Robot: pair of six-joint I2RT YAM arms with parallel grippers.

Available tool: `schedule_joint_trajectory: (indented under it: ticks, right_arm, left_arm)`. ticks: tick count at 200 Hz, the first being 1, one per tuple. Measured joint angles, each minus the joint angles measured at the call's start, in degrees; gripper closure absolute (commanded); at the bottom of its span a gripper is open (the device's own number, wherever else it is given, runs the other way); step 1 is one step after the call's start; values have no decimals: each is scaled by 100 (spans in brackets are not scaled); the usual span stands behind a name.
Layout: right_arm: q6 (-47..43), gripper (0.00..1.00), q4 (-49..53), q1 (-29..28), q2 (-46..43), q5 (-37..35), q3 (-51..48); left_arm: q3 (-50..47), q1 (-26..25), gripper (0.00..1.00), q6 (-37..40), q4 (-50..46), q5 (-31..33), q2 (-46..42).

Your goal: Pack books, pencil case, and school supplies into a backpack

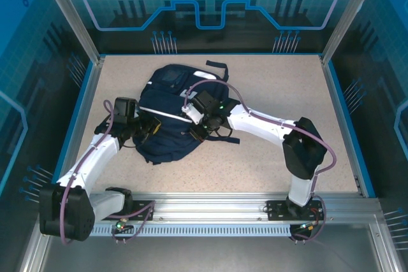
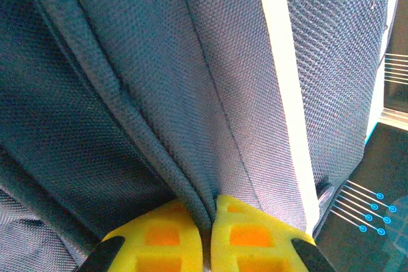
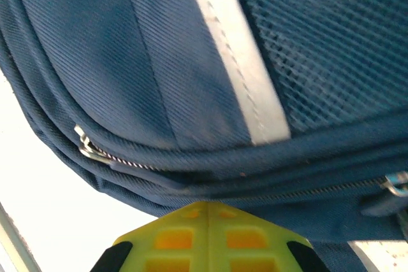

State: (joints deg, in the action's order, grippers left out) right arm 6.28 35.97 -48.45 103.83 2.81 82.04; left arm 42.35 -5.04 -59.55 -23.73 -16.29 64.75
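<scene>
The dark navy backpack (image 1: 169, 93) lies flat at the middle of the table, with both arms reaching onto it. My left gripper (image 1: 152, 129) is at its left side. In the left wrist view, the yellow fingers (image 2: 248, 237) are shut on a raised fold of the backpack (image 2: 191, 81) fabric. My right gripper (image 1: 197, 132) is at the right lower side. Its jaws (image 3: 205, 211) are shut flush, tips against the backpack (image 3: 159, 62) edge below a zip puller (image 3: 86, 144), with no fabric seen between them. The books, pencil case and school supplies are out of view.
Black straps (image 1: 220, 68) trail from the backpack's top and right side. Speckled tabletop (image 1: 274, 93) spreads to the right, bounded by a blue rim. An aluminium rail (image 1: 210, 205) carries both arm bases at the near edge.
</scene>
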Motion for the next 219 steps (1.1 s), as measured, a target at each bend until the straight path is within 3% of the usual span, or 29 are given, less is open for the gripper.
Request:
schedule_joint_trajectory:
  ticks: [28,54,90,164,183,219]
  right_arm:
    - [74,100,-44,0,-254,-245,-153]
    - [122,56,-94,-7,-424,-234,-223]
    - [136,47,-192,-122,-396,-151,-223]
    - [509,55,-627,-192,-39,348,-168]
    - [584,62,-693,-190,9,380,-168]
    - [651,85,-710,-190,35,299,-168]
  left_arm:
    - [2,0,100,0,-2,0,0]
    - [4,0,100,0,-2,0,2]
    - [7,0,100,2,-2,-2,0]
    - [37,0,100,-2,-24,-7,0]
    - [37,0,100,-2,-39,-4,0]
    - [37,0,100,-2,-37,-7,0]
